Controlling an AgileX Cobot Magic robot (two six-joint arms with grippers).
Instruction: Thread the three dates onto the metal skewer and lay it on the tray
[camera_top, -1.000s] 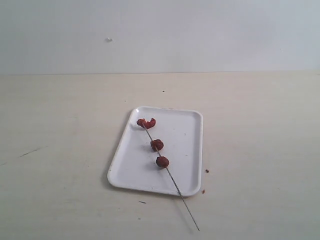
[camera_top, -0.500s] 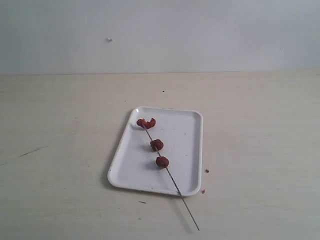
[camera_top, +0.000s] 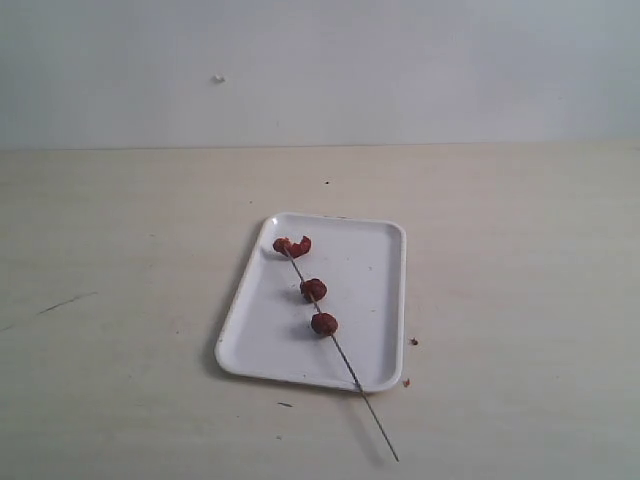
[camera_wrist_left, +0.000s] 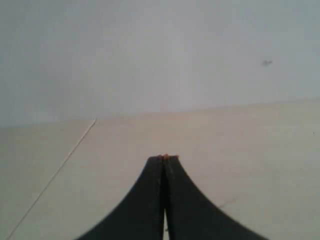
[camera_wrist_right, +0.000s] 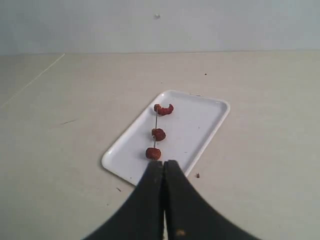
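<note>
The white tray (camera_top: 375, 300) lies on the table with the metal skewer (camera_top: 362, 395) across it; the skewer's near end sticks out past the tray's front rim. Three dates sit threaded on the skewer: one torn open at the far end (camera_top: 292, 245), one in the middle (camera_top: 314, 290), one nearer (camera_top: 324, 323). The right wrist view shows the tray (camera_wrist_right: 210, 120) and the dates (camera_wrist_right: 158, 134) beyond my right gripper (camera_wrist_right: 164, 162), which is shut with nothing in it. My left gripper (camera_wrist_left: 164, 158) is shut and empty over bare table. Neither gripper appears in the exterior view.
Small brown crumbs (camera_top: 413, 342) lie on the table right of the tray and another (camera_top: 405, 382) sits by its front corner. A dark fleck (camera_top: 285, 405) lies in front of the tray. A pale wall stands behind the table.
</note>
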